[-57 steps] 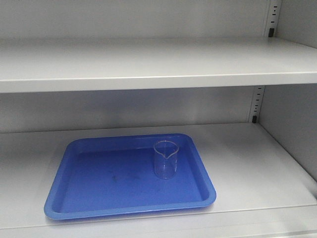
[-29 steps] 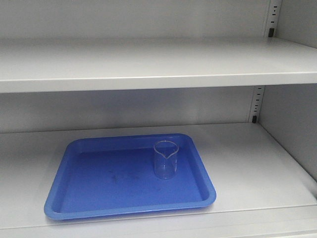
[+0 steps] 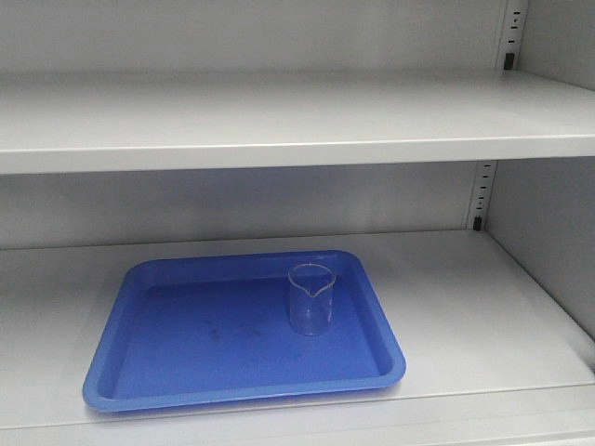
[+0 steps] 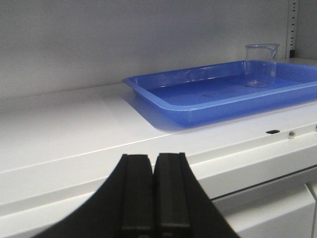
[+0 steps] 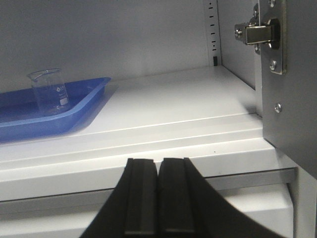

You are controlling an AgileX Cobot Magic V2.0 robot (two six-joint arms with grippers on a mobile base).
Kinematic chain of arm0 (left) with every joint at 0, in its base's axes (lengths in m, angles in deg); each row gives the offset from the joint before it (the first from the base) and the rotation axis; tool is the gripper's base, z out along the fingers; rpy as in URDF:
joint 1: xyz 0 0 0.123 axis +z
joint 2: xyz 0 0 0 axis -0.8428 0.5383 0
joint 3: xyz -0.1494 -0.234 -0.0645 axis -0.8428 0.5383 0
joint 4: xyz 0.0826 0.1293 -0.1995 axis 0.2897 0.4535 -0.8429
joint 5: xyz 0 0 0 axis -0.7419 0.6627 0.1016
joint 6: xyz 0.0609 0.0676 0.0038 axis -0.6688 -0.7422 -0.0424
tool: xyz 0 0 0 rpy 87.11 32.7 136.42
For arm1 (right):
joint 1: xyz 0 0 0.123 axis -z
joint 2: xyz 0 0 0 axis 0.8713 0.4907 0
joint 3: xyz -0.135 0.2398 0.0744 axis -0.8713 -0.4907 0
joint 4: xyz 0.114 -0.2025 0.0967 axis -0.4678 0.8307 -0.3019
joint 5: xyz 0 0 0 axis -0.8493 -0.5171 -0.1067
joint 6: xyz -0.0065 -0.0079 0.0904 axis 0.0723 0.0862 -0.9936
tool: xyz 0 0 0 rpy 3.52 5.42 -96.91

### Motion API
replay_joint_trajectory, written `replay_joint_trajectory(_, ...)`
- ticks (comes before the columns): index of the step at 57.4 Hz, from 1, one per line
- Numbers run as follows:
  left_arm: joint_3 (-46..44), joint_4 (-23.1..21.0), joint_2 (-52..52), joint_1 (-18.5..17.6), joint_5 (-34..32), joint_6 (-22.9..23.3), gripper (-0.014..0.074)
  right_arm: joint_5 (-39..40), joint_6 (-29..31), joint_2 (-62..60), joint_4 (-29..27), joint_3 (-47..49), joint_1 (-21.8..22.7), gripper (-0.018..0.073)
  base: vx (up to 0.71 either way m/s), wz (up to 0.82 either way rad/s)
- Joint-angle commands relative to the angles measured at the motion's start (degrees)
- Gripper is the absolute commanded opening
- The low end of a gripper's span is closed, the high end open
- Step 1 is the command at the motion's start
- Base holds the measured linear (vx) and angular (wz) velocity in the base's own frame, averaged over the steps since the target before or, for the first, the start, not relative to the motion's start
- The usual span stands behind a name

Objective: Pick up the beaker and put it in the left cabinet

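The left gripper [image 4: 153, 198] hung in front of the cabinet [image 3: 279, 121], below the lower shelf's [image 3: 483, 316] front edge, its fingers pressed together and holding nothing. On that shelf lay a blue tray [image 3: 139, 372], and the beaker [image 3: 310, 298] stood upright inside it, near the tray's back right corner, spout toward the front. Farther right, the right gripper [image 5: 158, 198] also sat below the shelf edge, fingers together and empty, beside a metal door hinge [image 5: 262, 32].
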Motion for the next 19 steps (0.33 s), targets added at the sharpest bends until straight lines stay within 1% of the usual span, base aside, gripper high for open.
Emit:
replay_joint_trajectory(1, 0.94, -0.47, -1.09, -0.22, -4.83, 0.19, 0.0001, 4.33, 0.51, -0.93, 0.00, -0.42, 0.27, -0.0008, 0.00, 0.00)
replay_joint_trajectory(19, 0.94, -0.47, -1.09, -0.22, -4.83, 0.19, 0.0001, 4.33, 0.51, -0.93, 0.00, -0.42, 0.27, -0.0008, 0.00, 0.00)
